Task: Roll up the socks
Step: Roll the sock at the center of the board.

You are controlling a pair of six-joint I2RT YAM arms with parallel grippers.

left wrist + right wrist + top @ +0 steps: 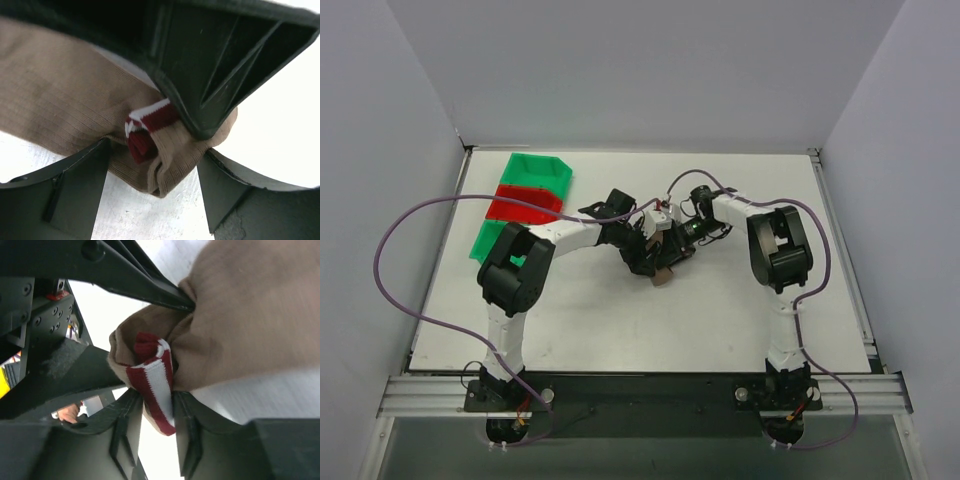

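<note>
From above, the socks [665,277] were mostly hidden under the two black pincers, and only a small brown bit showed. They lay on the white worktop [720,320], off to the right of the red bin [525,203] and a little nearer the arms' bases than it, well apart from it. I could not tell if it was one sock or two. Up close the socks were soft tan-brown knit with thin ribs, folded into a fat lump, and much of the cloth ran off the picture's edge. A dark red cuff [150,375] with white stripes poked out of the fold. The right pincer [156,394] had its hard black fingers close together, one on each side of the striped cuff, pinching it. The left pincer [155,147] stood wide, with the folded end of the socks between its tips. The cloth touched both tips, but I could not tell if they squeezed it. A far green bin [538,170] sat just behind the red bin and a near green bin [492,240] just in front, both smooth plastic. The left arm covered part of the near one.
</note>
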